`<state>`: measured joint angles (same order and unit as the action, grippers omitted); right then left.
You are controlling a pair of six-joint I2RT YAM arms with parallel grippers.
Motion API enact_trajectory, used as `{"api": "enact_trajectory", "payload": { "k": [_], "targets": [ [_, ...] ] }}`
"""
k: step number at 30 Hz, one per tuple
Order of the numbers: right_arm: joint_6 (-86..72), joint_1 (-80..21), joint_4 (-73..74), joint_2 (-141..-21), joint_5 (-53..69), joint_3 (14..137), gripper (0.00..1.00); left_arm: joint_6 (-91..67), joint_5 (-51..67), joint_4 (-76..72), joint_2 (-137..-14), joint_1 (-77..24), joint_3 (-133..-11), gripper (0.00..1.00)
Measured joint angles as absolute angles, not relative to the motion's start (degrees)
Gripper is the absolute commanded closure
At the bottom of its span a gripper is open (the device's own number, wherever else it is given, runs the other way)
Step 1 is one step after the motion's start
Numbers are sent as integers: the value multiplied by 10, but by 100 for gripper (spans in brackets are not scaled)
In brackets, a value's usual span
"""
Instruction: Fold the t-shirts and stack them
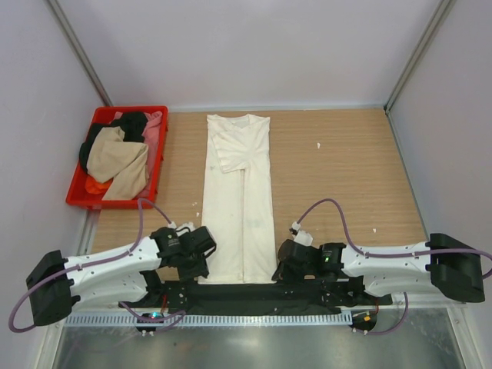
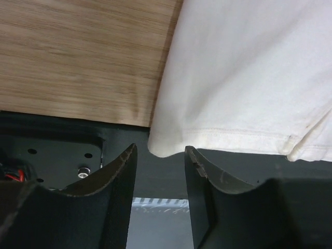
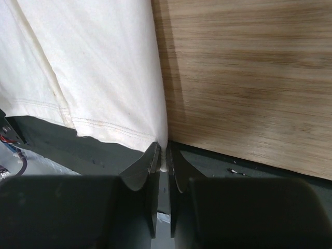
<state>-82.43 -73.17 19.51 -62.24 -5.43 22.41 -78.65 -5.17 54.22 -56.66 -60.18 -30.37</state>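
Both your arms lie low along the near edge of the table (image 1: 346, 177), reaching in from the outer sides, with one wrist at each near corner of the cream t-shirt (image 1: 238, 207).

Left gripper (image 2: 160, 155): jaws apart. The left hem corner hangs at the gap between the fingertips (image 2: 124, 166) and isn't pinched.

Right gripper (image 3: 162, 156): clamped on the right hem corner, with cloth showing between the fingers (image 3: 148, 168).

The shirt is folded into a long strip at table centre, collar far and hem near. The hem overhangs the black base plate (image 1: 246, 296).

The red crate (image 1: 131, 110) sits far left and holds a heap: tan shirt (image 1: 115, 157) on top, black shirt (image 1: 132, 123), pink shirt (image 1: 155, 127), and orange shirt (image 1: 94, 185) at the near end.
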Motion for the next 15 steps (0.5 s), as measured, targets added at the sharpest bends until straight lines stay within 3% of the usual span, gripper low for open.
{"api": "enact_trajectory", "payload": {
  "k": [15],
  "targets": [
    [-827, -743, 208, -619, -59, 229, 83, -827, -65, 540, -579, -648, -313, 73]
  ]
}}
